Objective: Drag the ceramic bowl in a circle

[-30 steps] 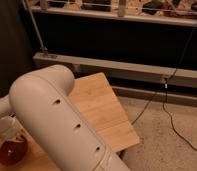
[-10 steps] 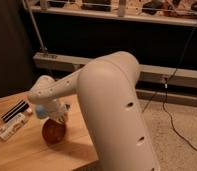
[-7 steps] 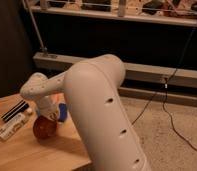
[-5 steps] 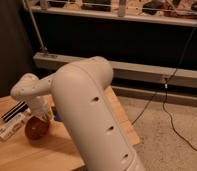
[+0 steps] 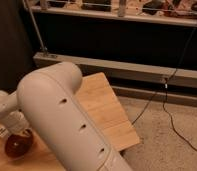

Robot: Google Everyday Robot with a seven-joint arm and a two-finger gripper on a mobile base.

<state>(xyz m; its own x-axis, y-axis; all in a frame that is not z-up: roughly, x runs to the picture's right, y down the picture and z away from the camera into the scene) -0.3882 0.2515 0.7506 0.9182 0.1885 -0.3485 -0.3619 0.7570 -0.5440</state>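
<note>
The ceramic bowl, small, glossy and reddish-brown, sits on the wooden table at the lower left. My gripper comes down onto its upper rim from the white wrist at the far left, and it is shut on the bowl's edge. The thick white forearm crosses the foreground and hides the table behind and to the right of the bowl.
The table's right edge drops to a speckled floor, where a black cable trails. A metal rail and dark shelving run along the back. A pale object lies just left of the bowl.
The arm has swung left and nearer the camera. The bowl has slid with the gripper, leftward and toward the table's front.
</note>
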